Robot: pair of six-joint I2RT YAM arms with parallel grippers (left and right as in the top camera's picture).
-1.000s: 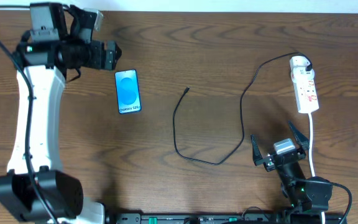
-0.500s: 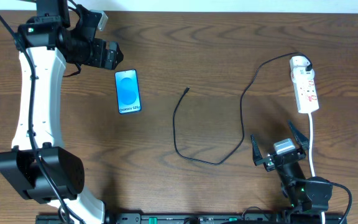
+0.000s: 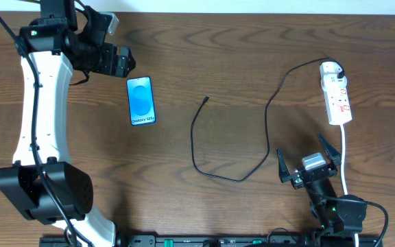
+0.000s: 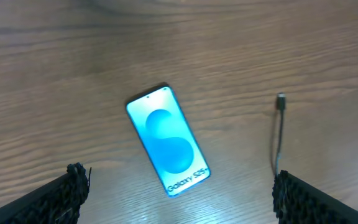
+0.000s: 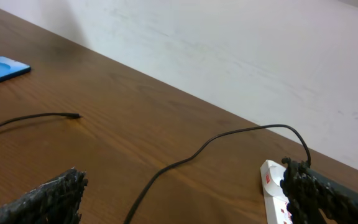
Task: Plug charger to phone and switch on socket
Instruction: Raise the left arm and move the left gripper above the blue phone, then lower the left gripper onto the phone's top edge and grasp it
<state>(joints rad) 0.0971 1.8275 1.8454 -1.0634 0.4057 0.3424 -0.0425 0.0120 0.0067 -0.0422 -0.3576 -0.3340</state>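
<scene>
The phone (image 3: 141, 101) lies flat, screen up, on the left of the table, and shows in the left wrist view (image 4: 168, 140). My left gripper (image 3: 127, 64) hovers open just beyond the phone's far left corner, with nothing between its fingers (image 4: 67, 194). The charger (image 3: 196, 147) loops across the middle of the table. Its free plug tip (image 3: 206, 99) lies right of the phone, and its other end sits in the socket (image 3: 336, 92) at the far right. My right gripper (image 3: 304, 154) stands open near the front edge, left of the socket's white cord (image 3: 345, 161).
The right wrist view looks low over the table: the charger (image 5: 185, 158) runs between the fingers (image 5: 48, 199), the socket (image 5: 272, 186) is at the right, and a pale wall stands behind.
The left arm's elbow and wrist shifted slightly toward the far side early in the second, then held still. The right arm, phone and cable have not moved.
</scene>
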